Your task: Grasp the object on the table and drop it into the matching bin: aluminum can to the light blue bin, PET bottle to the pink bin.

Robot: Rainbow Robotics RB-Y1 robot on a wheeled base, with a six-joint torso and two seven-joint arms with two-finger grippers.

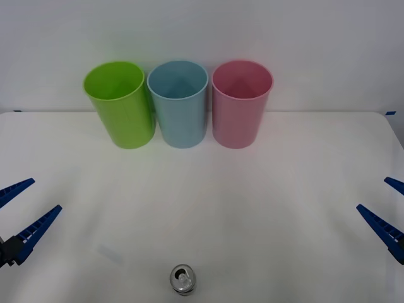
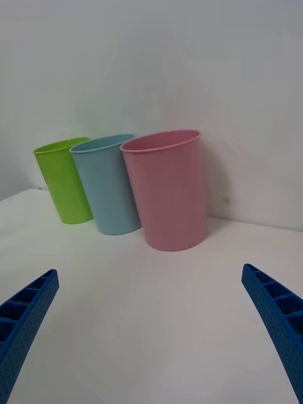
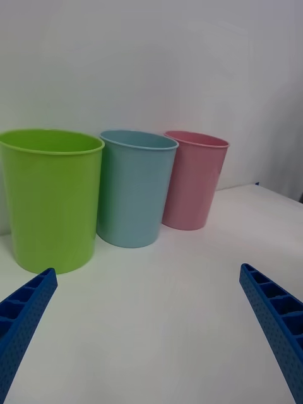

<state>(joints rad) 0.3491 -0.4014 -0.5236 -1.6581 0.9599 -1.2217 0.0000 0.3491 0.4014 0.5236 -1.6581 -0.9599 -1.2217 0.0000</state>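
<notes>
Standing upright at the surface (image 1: 265, 208) near edge, aluminum can (image 1: 182, 279) sits midway between my left claw (image 1: 17, 205) and right claw (image 1: 385, 205), both released; light blue bin (image 1: 179, 104) and pink bin (image 1: 240, 104) stand well beyond

White desk (image 1: 284, 208) bearing 3 upright cups in a row, lime green cup (image 1: 121, 107), light blue bin (image 1: 179, 106), pink bin (image 1: 240, 106), and 1 aluminum can (image 1: 182, 279) at the near edge.
</notes>
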